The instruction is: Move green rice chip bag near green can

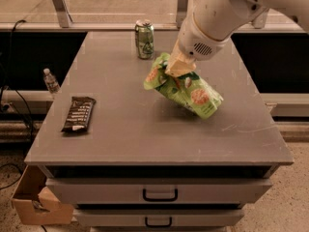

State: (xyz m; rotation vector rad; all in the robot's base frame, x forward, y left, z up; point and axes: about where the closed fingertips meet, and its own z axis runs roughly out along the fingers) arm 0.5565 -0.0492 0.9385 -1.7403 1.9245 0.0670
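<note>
The green rice chip bag [190, 92] is light green with orange rice-cake pictures. It hangs tilted above the grey table [120, 129], its upper left end raised. My gripper [177, 67] is shut on that upper end, with the white arm reaching in from the top right. The green can [144, 39] stands upright near the table's far edge, a short way up and left of the bag, apart from it.
A dark brown chocolate bar wrapper [78, 113] lies near the table's left edge. A small plastic bottle [50, 81] stands off the table to the left. Drawers [159, 193] sit below the front edge, and a cardboard box [34, 202] is on the floor at lower left.
</note>
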